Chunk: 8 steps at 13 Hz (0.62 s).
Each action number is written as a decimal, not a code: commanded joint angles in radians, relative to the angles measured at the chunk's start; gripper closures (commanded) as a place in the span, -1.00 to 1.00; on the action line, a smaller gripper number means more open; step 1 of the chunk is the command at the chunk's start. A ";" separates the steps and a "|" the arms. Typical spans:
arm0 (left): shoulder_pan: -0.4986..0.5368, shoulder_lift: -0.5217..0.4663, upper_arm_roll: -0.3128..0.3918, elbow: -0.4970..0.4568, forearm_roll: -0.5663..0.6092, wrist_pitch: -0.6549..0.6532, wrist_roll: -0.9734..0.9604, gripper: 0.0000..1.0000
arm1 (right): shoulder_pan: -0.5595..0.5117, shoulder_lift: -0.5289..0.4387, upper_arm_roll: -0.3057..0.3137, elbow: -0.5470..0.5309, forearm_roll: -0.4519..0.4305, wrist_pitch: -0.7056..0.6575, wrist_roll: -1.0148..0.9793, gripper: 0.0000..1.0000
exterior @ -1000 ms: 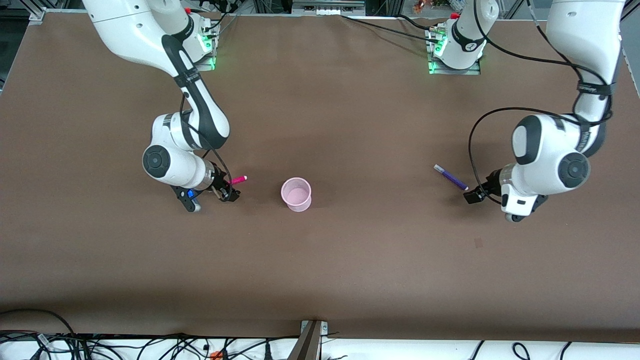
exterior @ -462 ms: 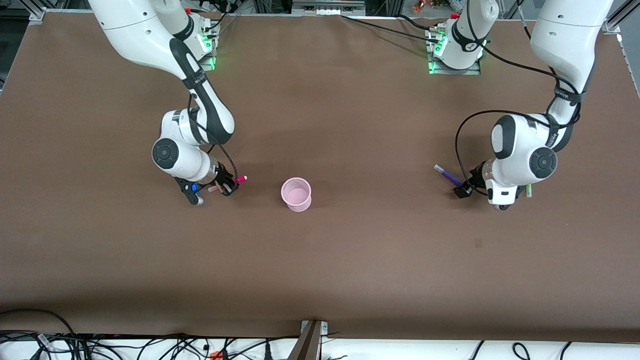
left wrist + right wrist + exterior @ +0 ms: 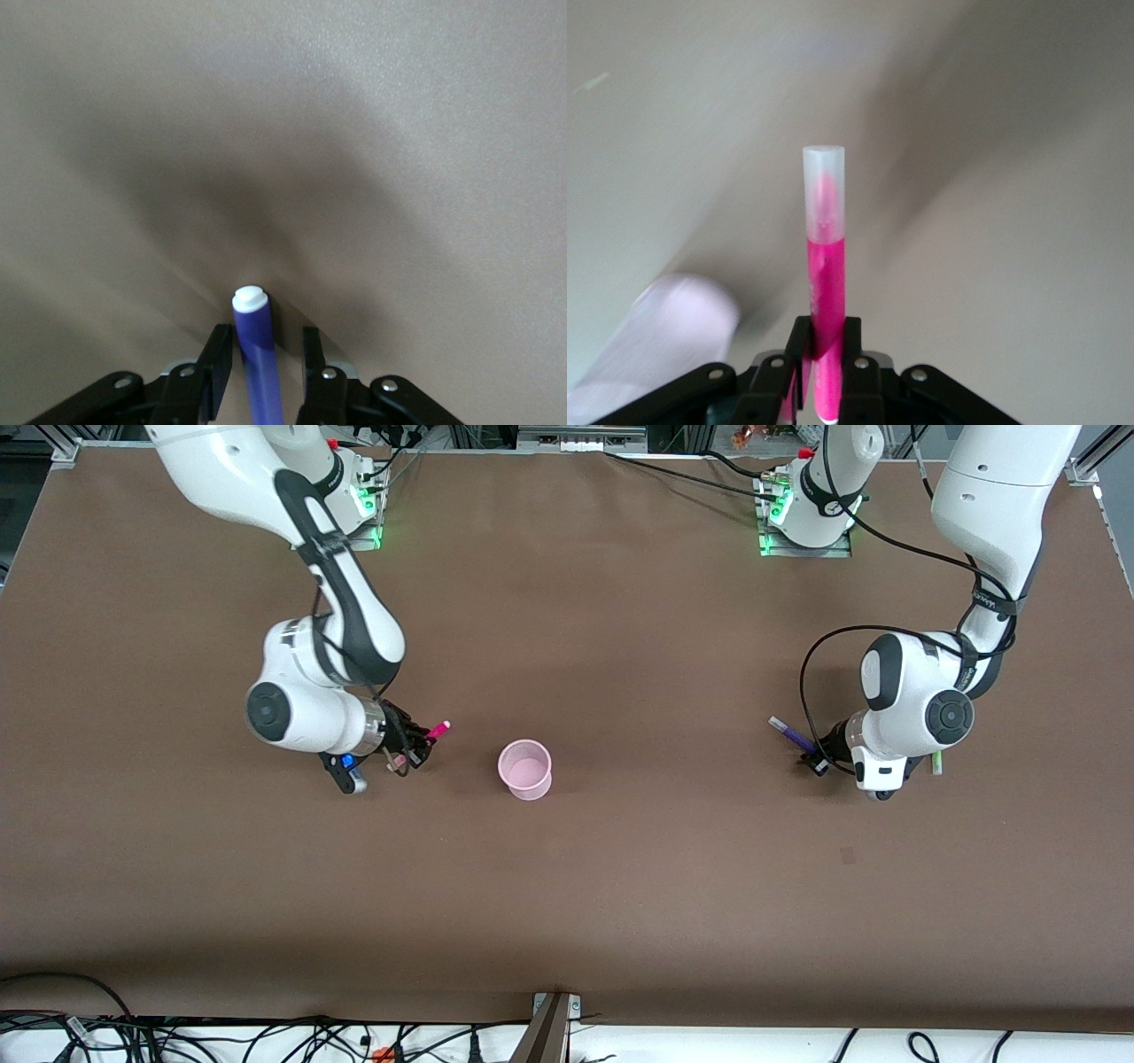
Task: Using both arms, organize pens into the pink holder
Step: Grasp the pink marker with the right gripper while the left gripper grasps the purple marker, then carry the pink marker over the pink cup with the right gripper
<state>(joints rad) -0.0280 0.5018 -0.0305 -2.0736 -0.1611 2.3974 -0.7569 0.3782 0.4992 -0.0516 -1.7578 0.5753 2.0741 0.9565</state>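
Right gripper (image 3: 415, 751), toward the right arm's end of the table: clamped on the magenta pen (image 3: 436, 732), pale cap leading. To seat it well, bring the pen upright over the rim before letting go. Pink holder (image 3: 524, 770): upright mid-table, apparently empty. Left gripper (image 3: 813, 763), low at the left arm's end: fingers (image 3: 215, 359) flank the purple pen (image 3: 794, 736) without visibly pinching; close squarely on the barrel before lifting. Green pen (image 3: 935, 762): partly hidden beside that wrist.

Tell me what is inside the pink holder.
Nothing shows inside the pink holder: only its pale pink bottom is visible in the front view, no pens. The magenta pen is clamped in the right gripper, and the purple pen lies between the left gripper's fingers.
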 commanded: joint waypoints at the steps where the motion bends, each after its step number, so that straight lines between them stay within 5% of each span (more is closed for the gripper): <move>1: -0.004 0.008 0.003 0.007 -0.014 0.002 0.013 1.00 | -0.028 0.025 0.009 0.093 0.223 -0.107 -0.034 1.00; 4: -0.004 0.001 0.003 0.029 -0.012 -0.012 0.016 1.00 | -0.007 0.050 0.015 0.096 0.556 -0.109 -0.067 1.00; 8: -0.001 -0.063 -0.005 0.169 -0.014 -0.197 -0.002 1.00 | 0.042 0.149 0.015 0.097 0.829 -0.097 -0.215 1.00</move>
<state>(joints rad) -0.0291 0.4832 -0.0346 -1.9855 -0.1611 2.3251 -0.7571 0.4163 0.5957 -0.0389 -1.6849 1.3022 1.9801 0.8216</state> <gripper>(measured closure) 0.819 0.833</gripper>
